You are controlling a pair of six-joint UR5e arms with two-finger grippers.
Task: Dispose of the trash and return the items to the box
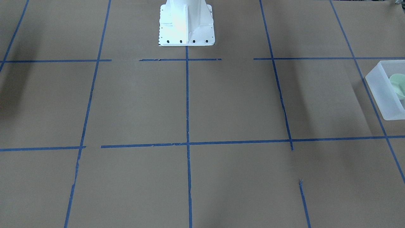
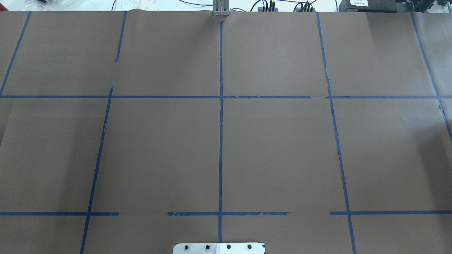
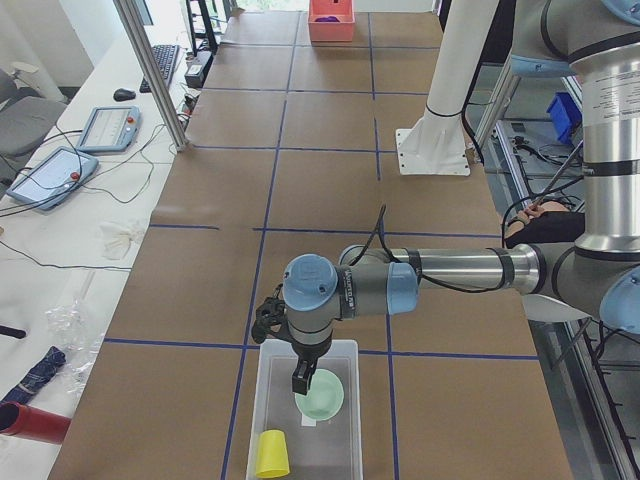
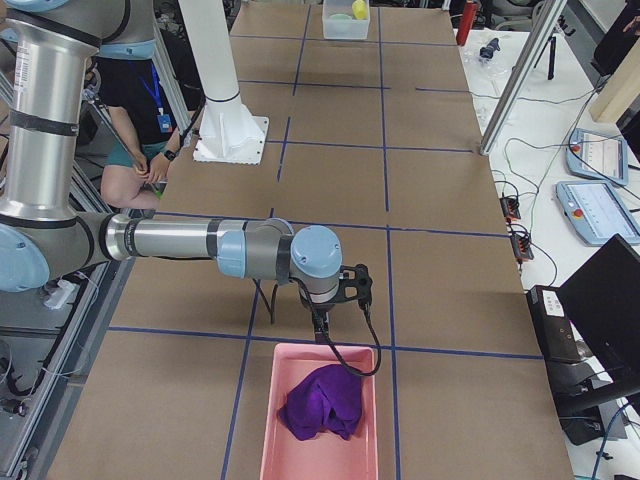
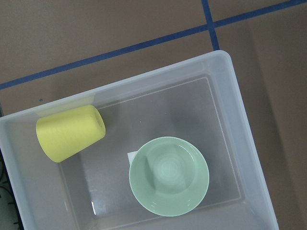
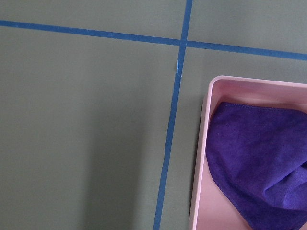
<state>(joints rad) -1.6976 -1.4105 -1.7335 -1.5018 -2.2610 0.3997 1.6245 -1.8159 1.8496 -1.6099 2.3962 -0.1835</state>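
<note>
The bowl (image 5: 169,176) lies in the box (image 5: 238,125) below the left claw (image 3: 300,384).

Brown-papered bench (image 2: 282,148), gridded with blue tape (image 2: 220,141). Along its far side, a white desk (image 3: 40,260) with two teach pendants (image 3: 108,127) and a dark keyboard (image 3: 163,62). Slanted aluminium post (image 3: 150,70) at the bench's far edge. Bright, even light, soft shadows.
</note>
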